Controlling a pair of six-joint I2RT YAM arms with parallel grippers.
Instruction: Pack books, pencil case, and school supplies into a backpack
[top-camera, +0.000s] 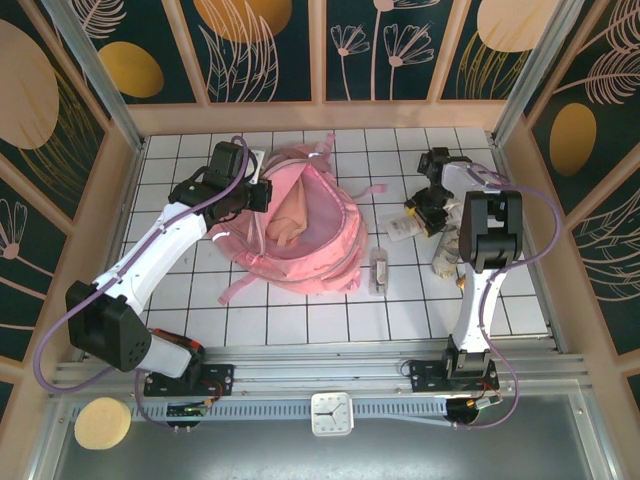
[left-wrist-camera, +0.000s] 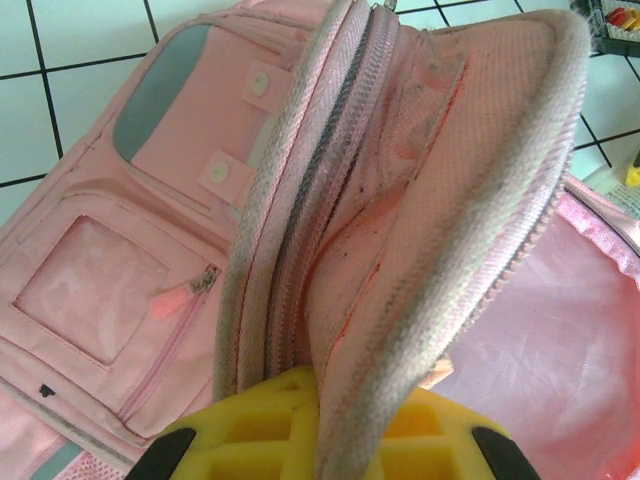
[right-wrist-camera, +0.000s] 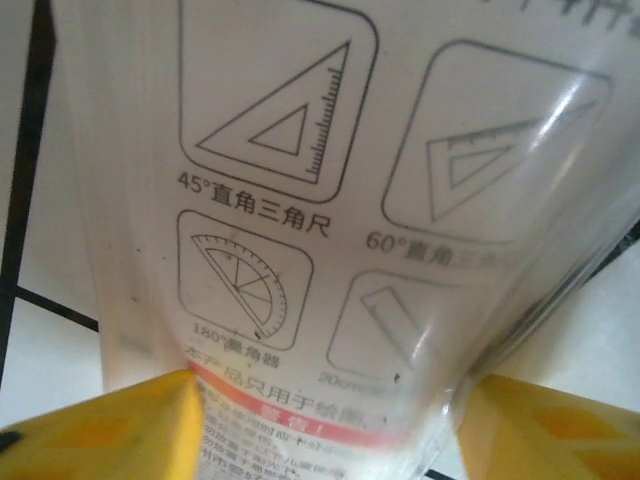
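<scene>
Right side first: the school supplies packet sits squarely between the yellow fingers of the right gripper, one finger at each long edge, with the packet filling the whole gap. The jaws stand at a middling width, and I cannot tell whether they truly pinch it or merely bracket it. From above, that gripper is down over the packet on the white tiled table, right of the backpack and apart from it.

The packet is flat, glossy clear plastic over white, and its right edge curls up with glare. It carries outline drawings of set squares and a half-circle protractor in rounded boxes, plus a red band of print near the fingers.

Over to the left — the left gripper is clamped tight on the backpack's open rim, with thick woven pink edging running down between its waffle-patterned yellow pads. From overhead, it holds the bag's upper-left edge and the mouth gapes open.

Up close the bag is soft pink fabric: a grey-toothed zip along the rim, two round snap buttons, a translucent window pocket and a pink zip pull. The lining inside is smooth and crinkled.
</scene>
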